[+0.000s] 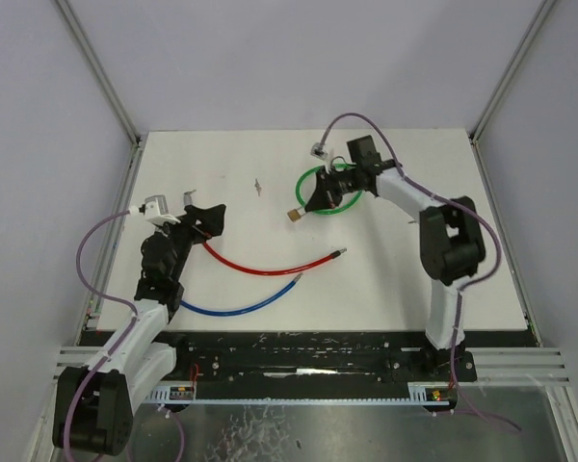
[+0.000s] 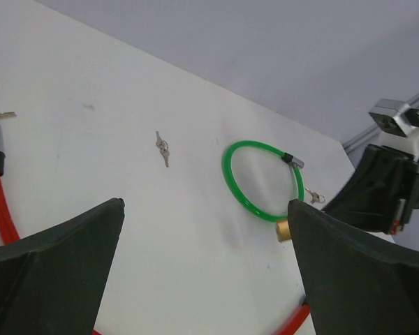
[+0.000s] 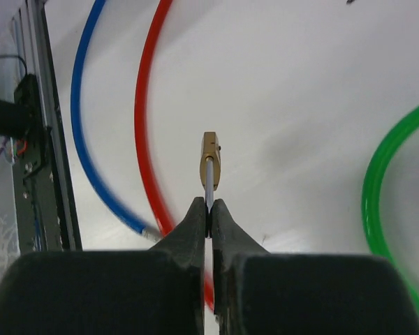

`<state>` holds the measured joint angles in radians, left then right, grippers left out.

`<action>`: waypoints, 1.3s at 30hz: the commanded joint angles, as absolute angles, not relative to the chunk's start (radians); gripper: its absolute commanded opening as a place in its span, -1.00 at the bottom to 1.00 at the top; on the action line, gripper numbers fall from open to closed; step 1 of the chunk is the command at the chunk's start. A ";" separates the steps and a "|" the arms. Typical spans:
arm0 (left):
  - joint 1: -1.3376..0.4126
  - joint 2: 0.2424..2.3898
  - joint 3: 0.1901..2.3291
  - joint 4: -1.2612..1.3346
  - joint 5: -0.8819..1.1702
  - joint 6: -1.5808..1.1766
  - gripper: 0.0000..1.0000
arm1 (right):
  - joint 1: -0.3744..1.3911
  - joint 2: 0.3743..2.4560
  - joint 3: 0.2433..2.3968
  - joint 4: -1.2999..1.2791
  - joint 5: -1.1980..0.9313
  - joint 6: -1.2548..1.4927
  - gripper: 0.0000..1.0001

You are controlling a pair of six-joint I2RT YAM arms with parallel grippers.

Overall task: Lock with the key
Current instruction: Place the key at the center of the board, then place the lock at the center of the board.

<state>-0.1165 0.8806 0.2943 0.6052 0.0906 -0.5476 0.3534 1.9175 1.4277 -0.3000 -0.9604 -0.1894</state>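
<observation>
Left claw (image 2: 206, 204) spread wide, holding nothing, above the tabletop (image 1: 414, 279) near the red cable (image 1: 270, 269). Right claw (image 3: 208, 209) pressed together on the thin shackle of a brass padlock (image 3: 210, 157), just beside the green loop (image 3: 369, 192). Loose keys (image 2: 163, 148) flat on the tabletop between the arms, well apart from both. Blue cable (image 1: 241, 308) beside the red one.

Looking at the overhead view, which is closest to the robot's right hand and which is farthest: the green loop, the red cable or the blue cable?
1. Green loop, right beside the right hand.
2. Red cable, mid-table, toward the bases.
3. Blue cable, beyond the red one, near the front edge.
</observation>
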 commanded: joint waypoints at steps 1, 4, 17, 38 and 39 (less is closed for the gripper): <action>-0.116 0.843 0.280 0.625 -0.006 -0.517 1.00 | 0.408 2.125 1.735 -0.305 -0.950 0.001 -0.99; -0.117 0.846 0.289 0.604 -0.003 -0.508 1.00 | 0.434 2.270 1.908 -0.279 -0.945 0.125 -0.99; -0.118 0.861 0.302 0.579 0.005 -0.494 1.00 | 0.554 2.603 2.258 -0.063 -0.647 0.574 -0.90; -0.122 0.867 0.310 0.546 0.009 -0.499 1.00 | 0.524 2.540 2.456 -0.376 -0.326 0.198 0.16; -0.123 0.867 0.309 0.546 0.010 -0.499 1.00 | 0.522 2.508 2.441 -0.392 -0.355 0.165 0.14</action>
